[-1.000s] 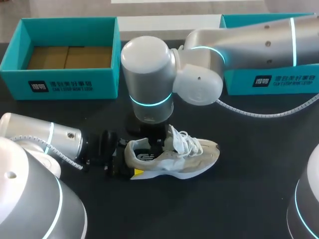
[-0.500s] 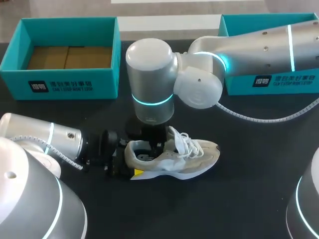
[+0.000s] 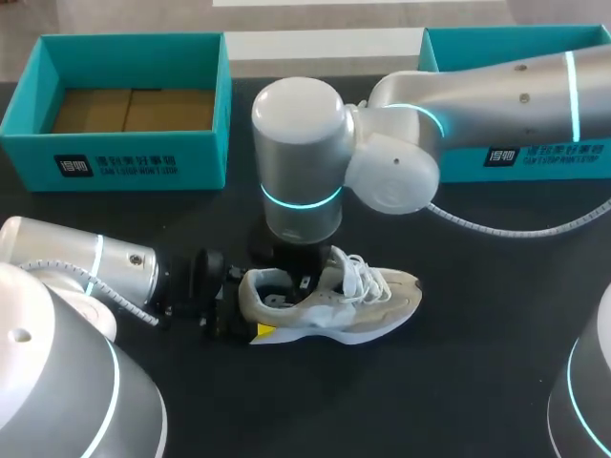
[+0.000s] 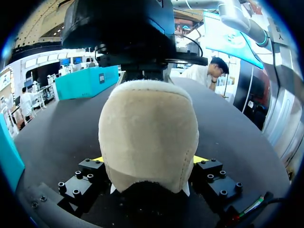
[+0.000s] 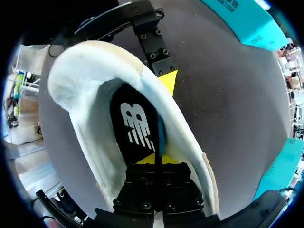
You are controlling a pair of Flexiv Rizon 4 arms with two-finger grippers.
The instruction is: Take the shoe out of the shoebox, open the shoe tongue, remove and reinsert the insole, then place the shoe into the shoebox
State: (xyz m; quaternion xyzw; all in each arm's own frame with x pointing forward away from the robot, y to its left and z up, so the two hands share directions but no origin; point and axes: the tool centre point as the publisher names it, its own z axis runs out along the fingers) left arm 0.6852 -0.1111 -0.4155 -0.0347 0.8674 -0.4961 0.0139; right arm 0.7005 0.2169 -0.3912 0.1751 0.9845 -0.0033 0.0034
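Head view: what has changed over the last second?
The right arm shifted slightly toward the view's right. The right claw stays inside the shoe, shut on the insole. The left claw still clamps the heel, and the shoe has not moved.

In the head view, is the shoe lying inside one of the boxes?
No, the shoe lies on the table, nearer the camera than the left box and the right box.

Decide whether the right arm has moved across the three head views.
Yes. The right arm has shifted rightward, widening its gap from the open shoebox at the far left.
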